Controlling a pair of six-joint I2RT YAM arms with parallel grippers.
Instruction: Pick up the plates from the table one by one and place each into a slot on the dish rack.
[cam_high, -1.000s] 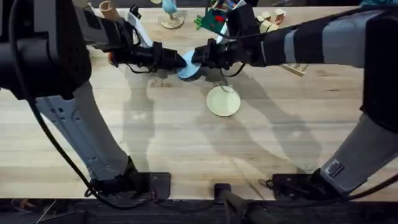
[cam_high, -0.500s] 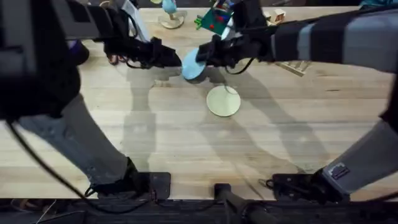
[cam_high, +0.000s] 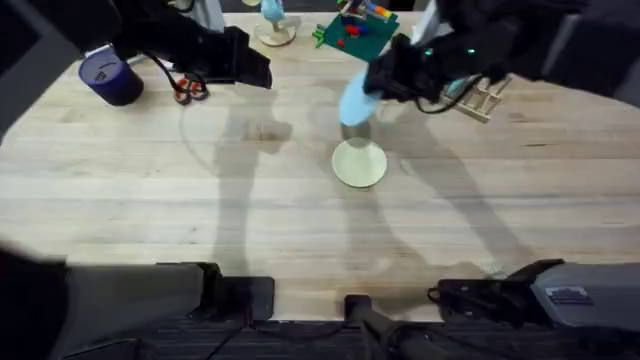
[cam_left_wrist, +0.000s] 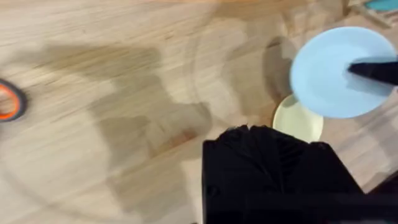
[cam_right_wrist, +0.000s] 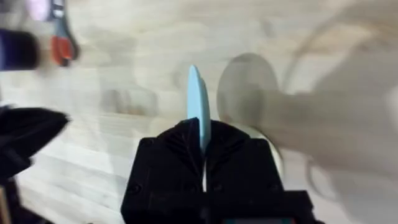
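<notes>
My right claw (cam_high: 372, 84) was clamped on the blue plate's (cam_high: 357, 99) edge, above the desk (cam_high: 250, 220) near the cream plate (cam_high: 359, 163). That thin rim grip might slip before reaching the dish rack (cam_high: 478, 96). My left claw was shut and empty.

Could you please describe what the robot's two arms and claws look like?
Both arms are mostly black with grey sections. The left claw is black and blocky, with a black cable looping beside it. The right claw is black too, with a small green light glowing on the wrist behind it and a dark cable hanging below. In the right wrist view, its fingers are matt black and angular.
</notes>
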